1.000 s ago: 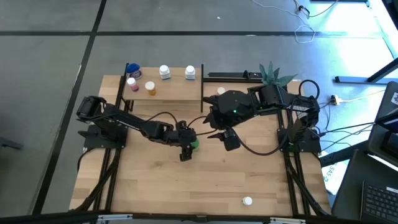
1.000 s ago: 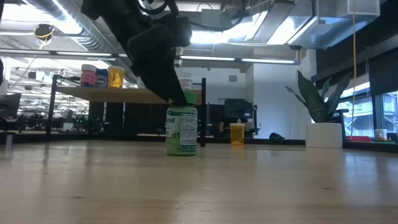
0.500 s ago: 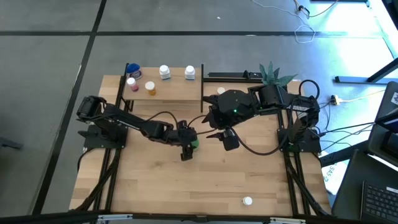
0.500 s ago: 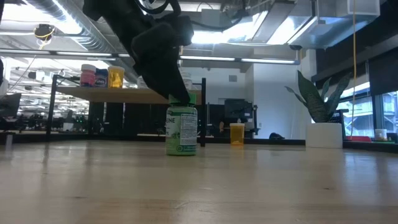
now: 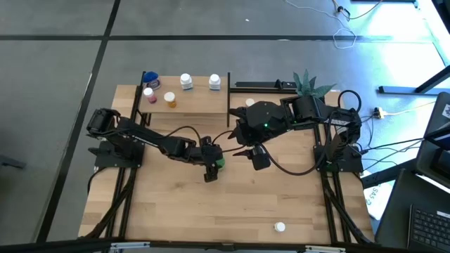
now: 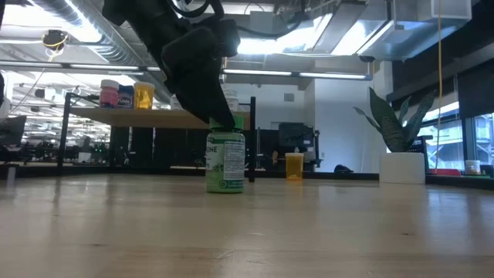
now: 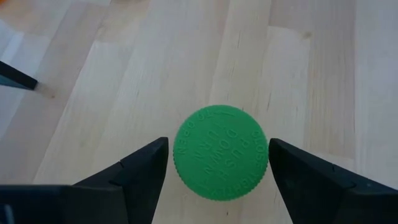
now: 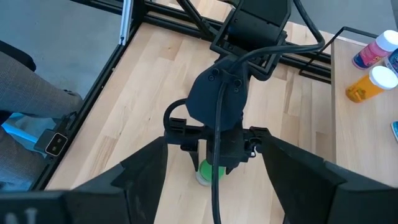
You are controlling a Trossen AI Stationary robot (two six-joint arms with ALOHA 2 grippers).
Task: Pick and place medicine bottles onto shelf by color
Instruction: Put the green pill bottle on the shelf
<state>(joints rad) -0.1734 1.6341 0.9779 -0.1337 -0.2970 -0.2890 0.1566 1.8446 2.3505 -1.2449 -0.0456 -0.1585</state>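
Nothing has visibly moved since the earlier frames: the left gripper (image 5: 214, 167) still hangs over the green bottle (image 5: 220, 163) at mid-table, fingers spread either side of its cap with slim gaps, not gripping.

On the shelf (image 5: 197, 105) at the far left stand a blue bottle (image 5: 150, 78), a pink bottle (image 5: 148, 93), an orange bottle (image 5: 170, 100) and two white bottles (image 5: 186, 82) farther right. The green bottle stands upright on the table (image 5: 176, 204), its green cap (image 7: 221, 153) between the left fingers (image 7: 134, 171). Just right of it the right gripper (image 5: 247, 154) hovers with its fingers apart, holding nothing. Another white-capped bottle (image 5: 280, 227) sits near the table's near edge, well right.
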